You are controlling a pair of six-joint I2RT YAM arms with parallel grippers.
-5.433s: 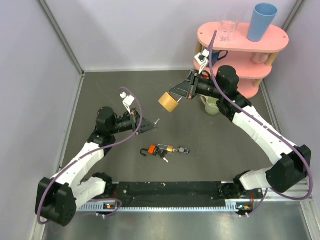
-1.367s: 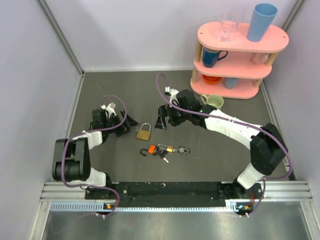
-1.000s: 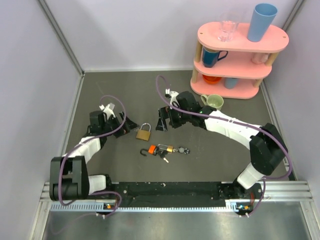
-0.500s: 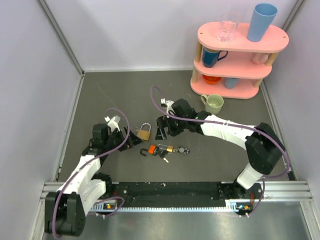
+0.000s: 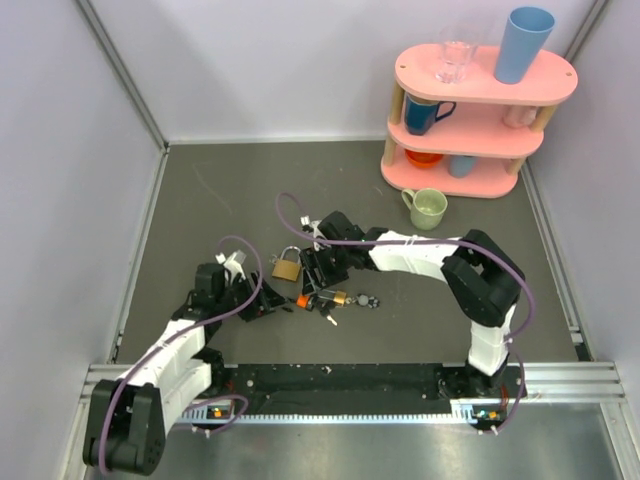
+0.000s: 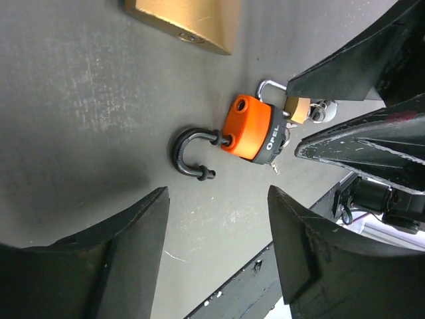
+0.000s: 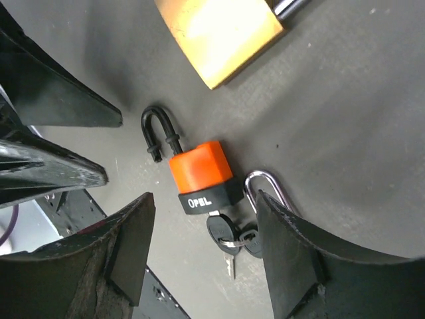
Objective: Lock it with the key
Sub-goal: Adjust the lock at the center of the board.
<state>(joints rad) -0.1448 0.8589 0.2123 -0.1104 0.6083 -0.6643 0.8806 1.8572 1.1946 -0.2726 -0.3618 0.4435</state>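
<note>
Left gripper [image 6: 218, 191] is seen low over the table [image 5: 220, 190], jaws parted, nothing held. The orange-and-black padlock [image 6: 251, 127] lies flat just beyond its fingertips, with the black shackle [image 6: 188, 154] standing open and pointed toward that gripper. The key [image 7: 230, 264] is found in a small bunch touching the padlock's black base, opposite the shackle. Black key heads and a thin silver blade are made out, but whether any key is seated in the lock cannot be told. A small brass padlock [image 6: 298, 109] lies just beside the bunch. Right gripper [image 7: 204, 195] is held over the orange padlock from the far side, jaws spread, nothing gripped. The large brass padlock [image 7: 219, 30] lies just behind. Farther back, a green mug [image 5: 429, 209] is seen beside a pink shelf [image 5: 495, 88].
</note>
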